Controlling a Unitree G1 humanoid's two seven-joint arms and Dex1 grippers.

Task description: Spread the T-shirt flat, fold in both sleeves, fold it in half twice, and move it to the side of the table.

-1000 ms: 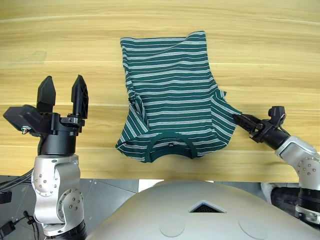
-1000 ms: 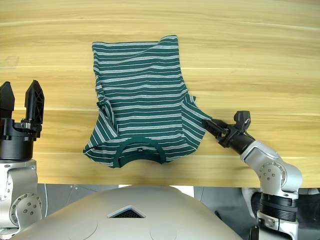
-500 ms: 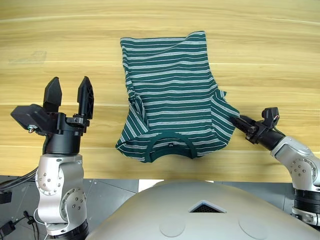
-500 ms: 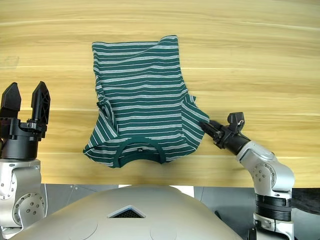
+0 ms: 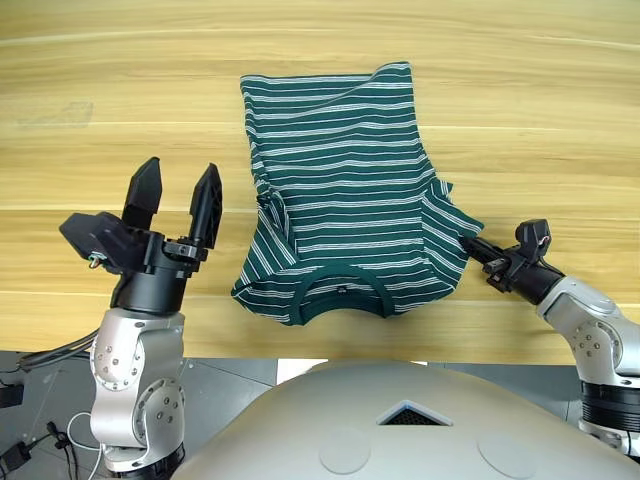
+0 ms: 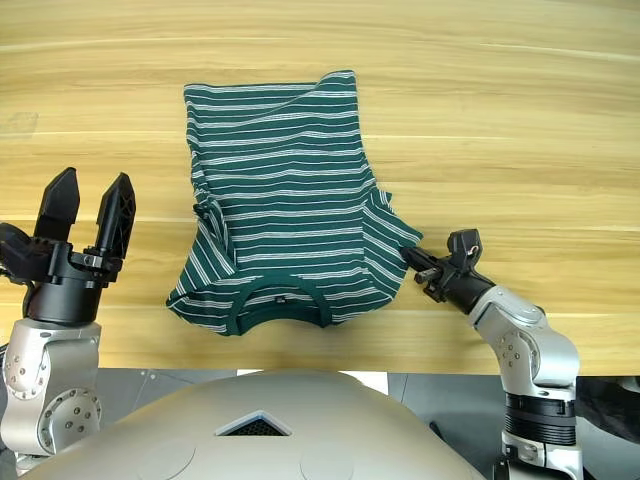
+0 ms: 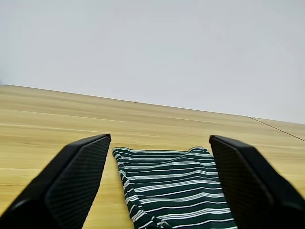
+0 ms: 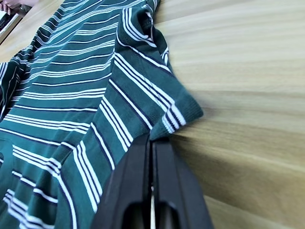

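A dark green T-shirt [image 5: 345, 190] with white stripes lies in the middle of the wooden table [image 5: 120, 80], collar toward the near edge. Its left sleeve is bunched against the body. Its right sleeve [image 5: 450, 225] sticks out sideways. My right gripper [image 5: 478, 247] lies low on the table with its fingers shut, the tips touching that sleeve's hem [image 8: 183, 112]. In the right wrist view the right gripper [image 8: 152, 140] meets the cloth edge. My left gripper [image 5: 178, 195] hangs open above the table, left of the shirt and apart from it. The left wrist view shows the T-shirt [image 7: 176, 186] between its fingers [image 7: 76, 176].
Bare wood stretches to the left, right and far side of the shirt. The table's near edge [image 5: 200, 350] runs just below the collar. A plain white wall [image 7: 152, 47] stands beyond the far edge.
My left arm has swung right, toward the shirt's left side, still open. My right gripper has slid a little left, up to the sleeve hem. The shirt has not moved.
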